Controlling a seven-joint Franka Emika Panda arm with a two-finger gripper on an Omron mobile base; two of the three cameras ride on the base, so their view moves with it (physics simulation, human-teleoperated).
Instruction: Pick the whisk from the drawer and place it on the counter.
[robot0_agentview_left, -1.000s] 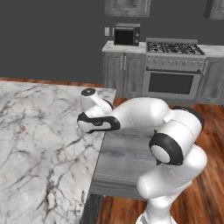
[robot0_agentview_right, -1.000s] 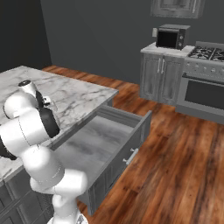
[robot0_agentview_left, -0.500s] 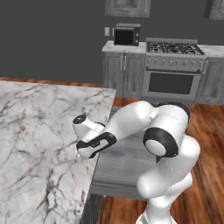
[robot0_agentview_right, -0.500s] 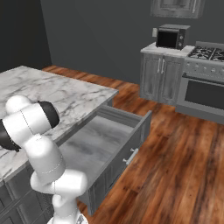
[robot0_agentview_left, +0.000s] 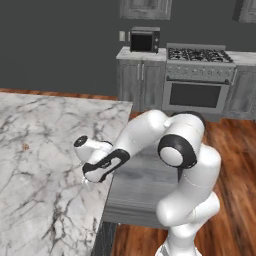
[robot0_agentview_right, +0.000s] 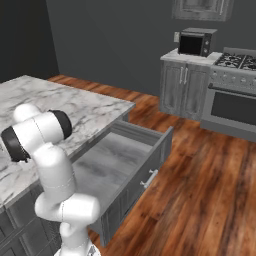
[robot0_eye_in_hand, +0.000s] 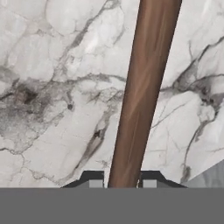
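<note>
One gripper (robot0_eye_in_hand: 120, 183) pinches one whisk (robot0_eye_in_hand: 142, 92) by its handle over the one counter (robot0_eye_in_hand: 52, 87).

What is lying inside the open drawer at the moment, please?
The drawer shows a bare flat grey floor. Its near left part is hidden behind the arm. The whisk is held in the gripper over the counter.

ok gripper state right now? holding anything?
Gripper: shut on the whisk, handle between the fingertips, over the counter.
</note>
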